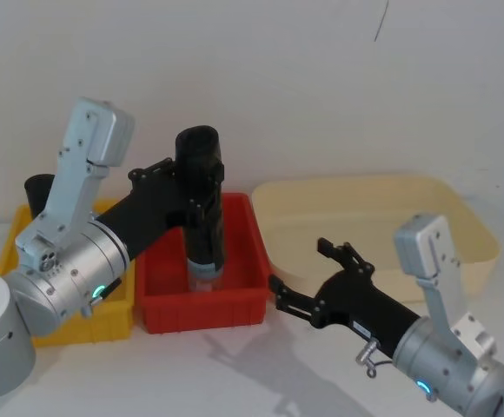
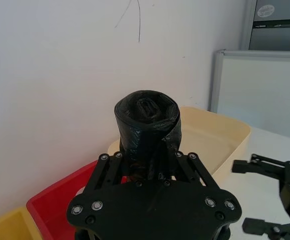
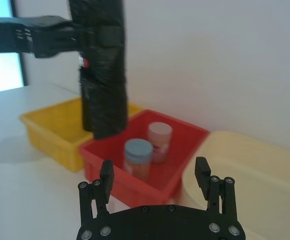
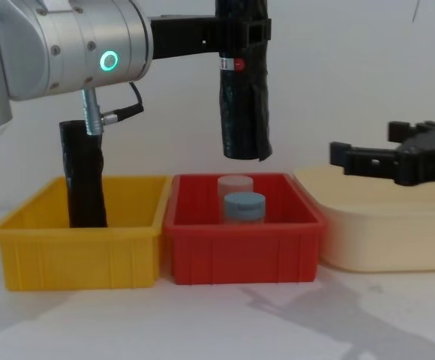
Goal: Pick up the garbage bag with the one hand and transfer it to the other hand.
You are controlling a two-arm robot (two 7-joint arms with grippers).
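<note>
Above the red bin (image 4: pixel 240 255), my left gripper (image 4: pixel 241 34) holds the garbage bag (image 4: pixel 244 112) up in the air. The fingers are closed tight around the top part of the roll, just above its little red-and-white label (image 4: pixel 232 65). The bag hangs straight up and down. Its bottom end is clear of the bin and touches nothing.

My right gripper (image 1: pixel 298 263) waits off to the right, in front of the cream tub (image 4: pixel 390 240). Its fingers are spread wide and hold nothing. It points toward the bag but is well apart from it.

I think the pick-up is done and the hand-over comes next. The two grippers need to come together. The right one should close on the bare lower part of the roll, under my left fingers. Only then should the left one let go, or the bag could drop onto the jars.

The red bin has two jars in it, one with a blue lid (image 4: pixel 244 206) and one with a pale lid (image 4: pixel 235 184) behind it. The yellow bin (image 4: pixel 75 259) has another black roll (image 4: pixel 82 180) standing in it. All three boxes sit side by side on the table (image 4: pixel 202 322).
</note>
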